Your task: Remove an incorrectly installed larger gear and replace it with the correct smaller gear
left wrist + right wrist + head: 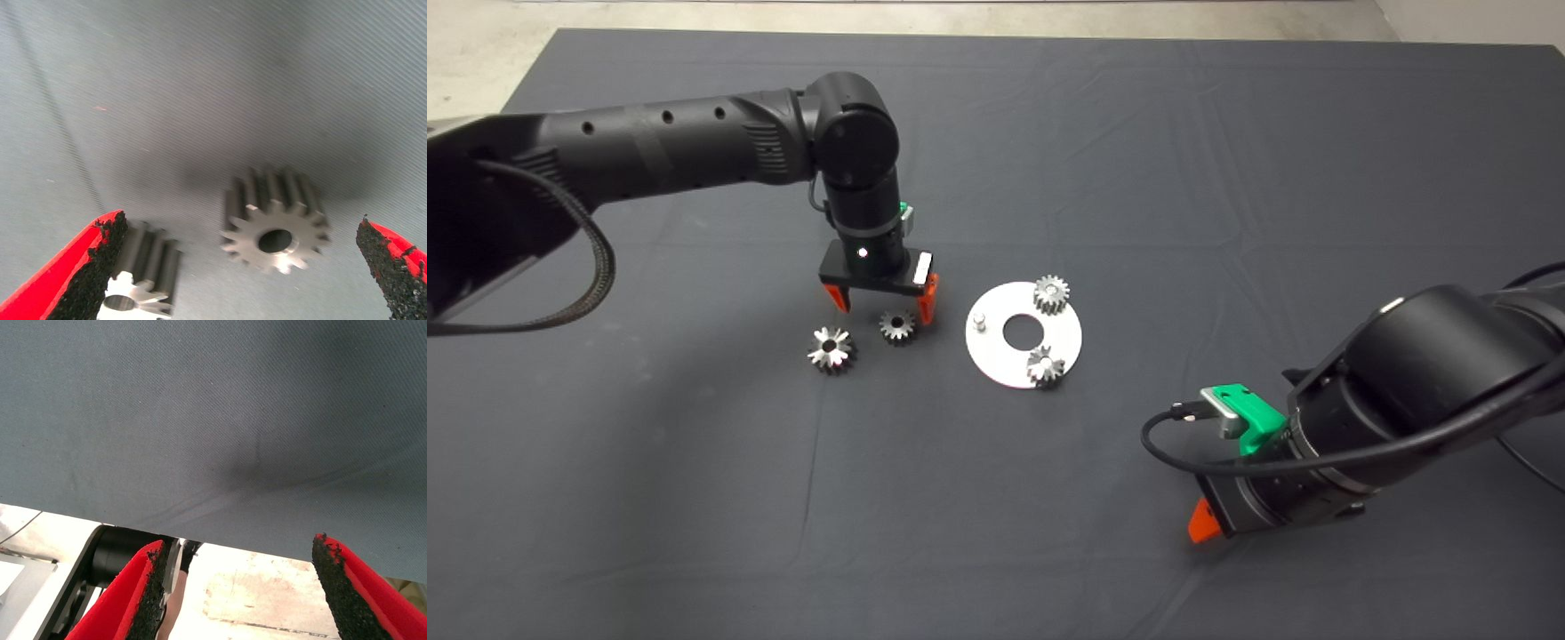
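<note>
Right gripper [1202, 524] sits parked near the mat's front edge, fingers spread, nothing between them. Left gripper [882, 307] hangs wide open right over the smaller gear [897, 326], which lies between its pads on the mat [1138, 133] (larger gear [832, 349] is just outside one finger, so don't clip it). I'd drop straight down, centre the gear, then squeeze before heading to the bare pin [979, 319] on the white disc [996, 360].

Lab bench: dark mat [1138, 160], concrete floor [480, 62].
</note>
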Robot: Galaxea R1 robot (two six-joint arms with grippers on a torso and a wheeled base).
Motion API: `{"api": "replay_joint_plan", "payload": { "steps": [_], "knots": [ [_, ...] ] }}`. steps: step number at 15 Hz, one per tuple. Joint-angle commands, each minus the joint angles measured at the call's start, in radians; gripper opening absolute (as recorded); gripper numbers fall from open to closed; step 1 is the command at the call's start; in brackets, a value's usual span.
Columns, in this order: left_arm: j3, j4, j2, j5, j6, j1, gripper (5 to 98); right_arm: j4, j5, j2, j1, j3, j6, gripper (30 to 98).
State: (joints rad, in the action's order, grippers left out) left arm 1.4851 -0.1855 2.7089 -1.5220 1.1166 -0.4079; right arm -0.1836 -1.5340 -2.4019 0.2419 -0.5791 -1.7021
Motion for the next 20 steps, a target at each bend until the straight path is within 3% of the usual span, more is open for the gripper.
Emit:
{"api": "replay_joint_plan", "payload": {
  "steps": [1, 5, 20],
  "knots": [
    [-0.011, 0.04, 0.0, -0.053, -0.003, -0.017, 88.3, 0.007, -0.124, 0.0, 0.022, 0.006, 0.002, 58.4],
    [-0.007, 0.058, 0.006, -0.052, -0.003, -0.017, 88.3, 0.007, -0.124, 0.002, 0.022, 0.007, 0.002, 58.4],
    [0.001, 0.054, 0.009, -0.05, -0.003, -0.011, 88.3, 0.007, -0.124, 0.008, 0.033, 0.012, 0.002, 58.4]
  ]
}}
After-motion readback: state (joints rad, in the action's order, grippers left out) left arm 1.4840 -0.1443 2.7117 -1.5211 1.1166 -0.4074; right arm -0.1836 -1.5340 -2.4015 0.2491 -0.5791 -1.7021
